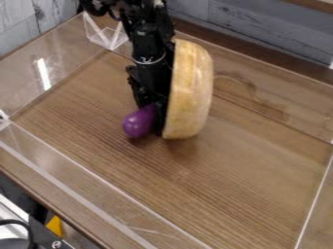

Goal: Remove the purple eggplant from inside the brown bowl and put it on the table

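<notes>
A: Where's the purple eggplant?
B: Centre of the frame, low on the table, glossy and plump.
A: And the brown bowl?
B: Tipped on edge just right of it, touching

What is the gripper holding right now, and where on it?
The gripper is shut on the eggplant, apparently near its upper end; the exact spot is hidden.

The tipped brown bowl blocks the claw's right; the table lies open in front.
</notes>
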{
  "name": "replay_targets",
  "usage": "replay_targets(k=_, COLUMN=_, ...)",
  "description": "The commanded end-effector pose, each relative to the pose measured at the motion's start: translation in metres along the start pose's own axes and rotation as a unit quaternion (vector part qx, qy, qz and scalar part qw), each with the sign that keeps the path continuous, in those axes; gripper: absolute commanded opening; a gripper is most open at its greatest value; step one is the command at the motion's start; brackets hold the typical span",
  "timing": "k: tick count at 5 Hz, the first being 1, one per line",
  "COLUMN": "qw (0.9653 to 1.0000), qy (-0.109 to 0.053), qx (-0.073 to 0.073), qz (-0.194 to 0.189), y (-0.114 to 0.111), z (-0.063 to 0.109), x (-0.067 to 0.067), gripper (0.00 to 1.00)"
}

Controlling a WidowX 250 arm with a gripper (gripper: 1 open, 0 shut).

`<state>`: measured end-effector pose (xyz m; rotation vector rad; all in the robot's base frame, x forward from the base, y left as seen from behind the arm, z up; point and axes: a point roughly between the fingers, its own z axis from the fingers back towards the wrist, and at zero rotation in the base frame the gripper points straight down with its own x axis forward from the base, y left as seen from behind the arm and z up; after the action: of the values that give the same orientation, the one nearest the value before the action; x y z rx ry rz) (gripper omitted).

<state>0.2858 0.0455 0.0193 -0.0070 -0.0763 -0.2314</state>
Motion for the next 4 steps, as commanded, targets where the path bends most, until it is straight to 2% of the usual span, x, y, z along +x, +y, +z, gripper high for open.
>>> replay_targets(k=1, qw=1.0000, qy=-0.002, qx=-0.003, qz=-0.005, y=-0.014, z=0.011, x=0.004, gripper=0.00)
replay_targets(k=2, qw=0.9999, qy=-0.005, qx=-0.002, qz=-0.015, y=-0.025, z=0.018, x=0.013, gripper=0.00)
replay_targets(k=3, qw=0.9989, qy=-0.009, qx=-0.002, qz=-0.045, y=-0.035, z=0.024, x=0.024, gripper=0.00)
replay_targets(k=4, qw=0.9972, qy=-0.008, qx=-0.002, qz=-0.074, y=-0.033, z=0.030, x=0.024, gripper=0.00)
